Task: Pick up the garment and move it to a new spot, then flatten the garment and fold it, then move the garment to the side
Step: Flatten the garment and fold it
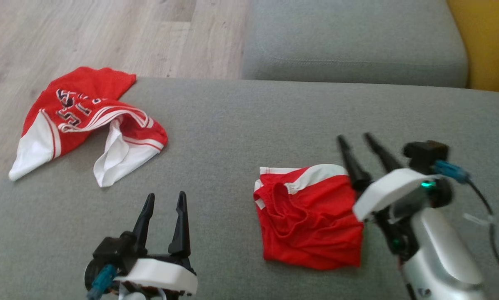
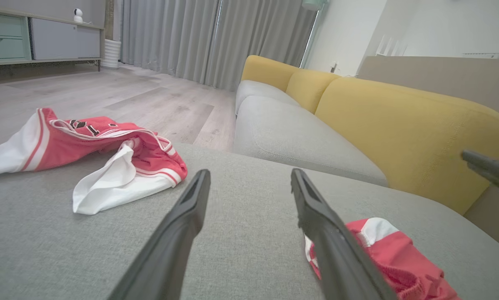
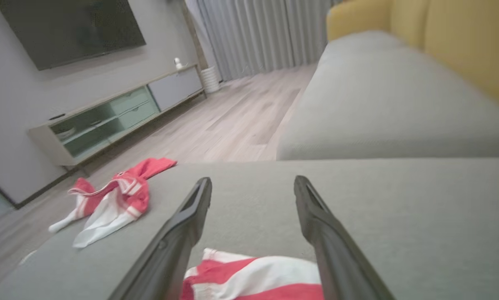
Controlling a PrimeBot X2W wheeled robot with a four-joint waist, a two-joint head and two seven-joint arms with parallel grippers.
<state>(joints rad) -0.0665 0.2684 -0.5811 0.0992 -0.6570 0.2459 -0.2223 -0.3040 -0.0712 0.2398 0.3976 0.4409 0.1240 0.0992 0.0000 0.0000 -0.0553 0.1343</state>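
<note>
Red shorts (image 1: 312,221): folded, white-trimmed, lying on the grey seat cushion (image 1: 233,137) at its near right.
Right gripper (image 1: 354,137): fingers spread, nothing between them, at the shorts' right edge.
Left gripper (image 1: 166,196): fingers spread and empty, over bare cushion left of the shorts.
Red jersey (image 1: 78,116): crumpled at the far left corner, well apart from the shorts, overhanging the wood floor (image 1: 66,33).
</note>
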